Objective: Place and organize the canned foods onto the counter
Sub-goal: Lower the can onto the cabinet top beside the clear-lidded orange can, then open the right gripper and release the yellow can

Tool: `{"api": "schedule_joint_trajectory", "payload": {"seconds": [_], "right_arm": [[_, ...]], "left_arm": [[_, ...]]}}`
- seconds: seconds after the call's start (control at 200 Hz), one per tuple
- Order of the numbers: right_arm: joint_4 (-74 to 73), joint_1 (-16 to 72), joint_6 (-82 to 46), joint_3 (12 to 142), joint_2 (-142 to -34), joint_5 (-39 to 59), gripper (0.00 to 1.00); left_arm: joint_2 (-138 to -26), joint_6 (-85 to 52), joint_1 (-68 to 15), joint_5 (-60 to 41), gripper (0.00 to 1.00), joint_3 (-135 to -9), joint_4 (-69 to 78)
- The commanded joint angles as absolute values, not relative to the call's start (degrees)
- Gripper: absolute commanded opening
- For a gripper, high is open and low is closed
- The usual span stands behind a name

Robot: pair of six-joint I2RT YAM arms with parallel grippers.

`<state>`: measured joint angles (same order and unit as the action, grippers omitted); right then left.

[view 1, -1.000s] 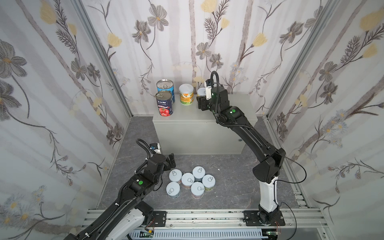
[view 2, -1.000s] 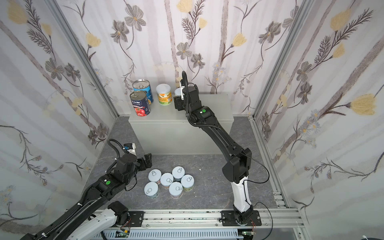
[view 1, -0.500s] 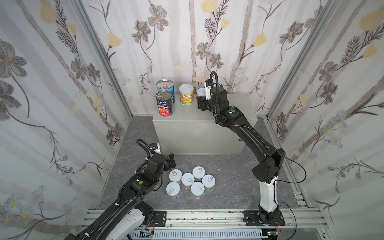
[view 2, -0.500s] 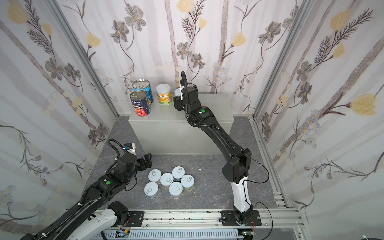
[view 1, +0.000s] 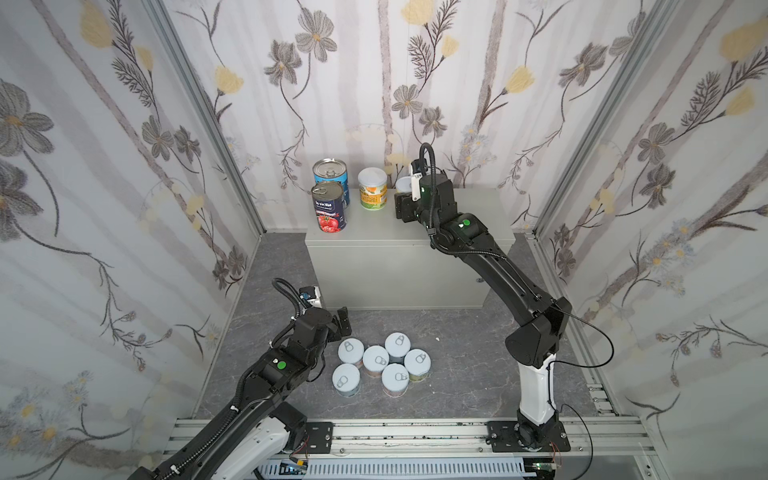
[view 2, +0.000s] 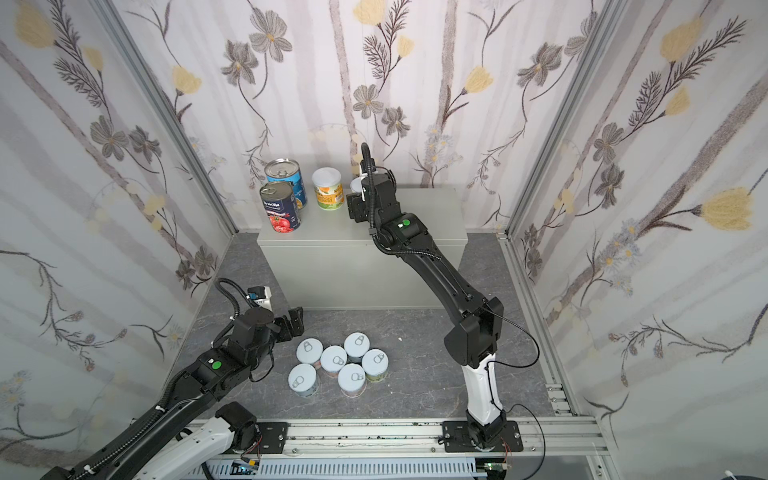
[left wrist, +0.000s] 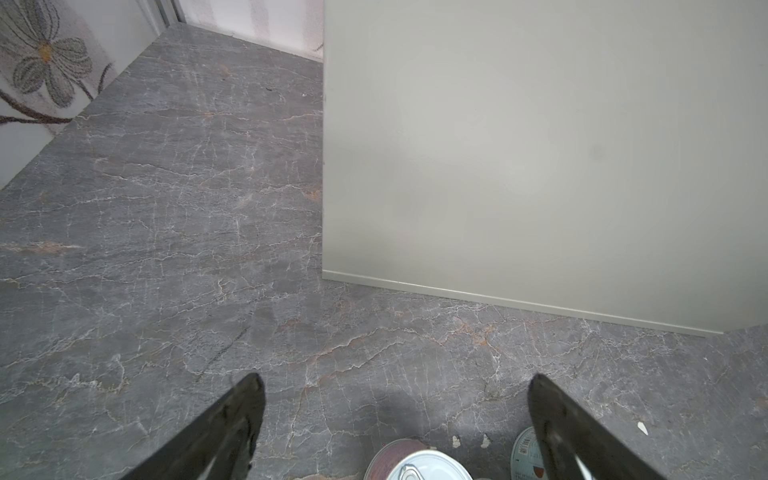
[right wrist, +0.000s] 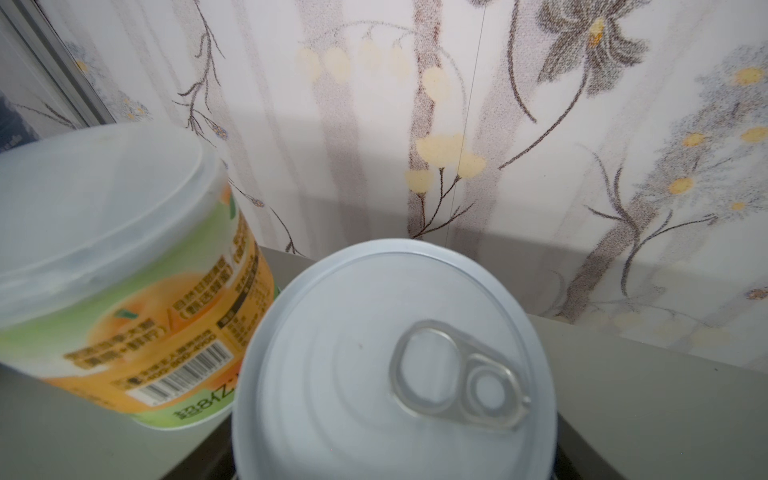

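A: Six cans point(view 1: 376, 360) bunched upright on the floor point(view 1: 457, 374), four more up on the counter point(view 1: 374, 232).
B: And the left gripper point(left wrist: 395, 386)?
A: Spread wide, empty, just beside the bunch.
B: And the right gripper point(view 1: 402, 195)?
A: Round a pale-lidded can point(right wrist: 395, 365) at the counter's back, beside the orange-labelled can point(view 1: 372, 189). Cannot tell whether clamped or loose.

The counter point(view 1: 374, 228) is occupied across its left half by the tomato can point(view 1: 329, 206), blue can point(view 1: 331, 174), orange-label can point(view 1: 372, 188) and pale-lidded can point(view 1: 403, 184). The right arm point(view 1: 490, 266) crosses its right half, leaving the front strip bare. On the floor point(view 1: 469, 374), six clustered cans point(view 1: 376, 360) block lower centre; bare floor lies right of them.
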<state>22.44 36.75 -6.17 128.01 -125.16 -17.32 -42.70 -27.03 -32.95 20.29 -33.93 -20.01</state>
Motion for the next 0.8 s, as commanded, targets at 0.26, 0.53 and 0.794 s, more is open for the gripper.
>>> {"api": "schedule_joint_trajectory", "payload": {"seconds": [0.26,0.53,0.794], "right_arm": [[23.6,36.9,-5.8,128.1,-125.2,-16.3,0.81],[23.6,37.0,-5.8,128.1,-124.5,-17.0,0.85],[23.1,37.9,-5.3,124.6,-120.8,-17.1,0.93]], "left_arm": [[-42.8,-27.8,-32.9,20.9,1.00,-33.8,-19.7],[-42.9,-27.9,-32.9,20.9,1.00,-33.8,-19.7],[-43.3,-28.6,-32.9,21.7,1.00,-34.1,-20.5]]}}
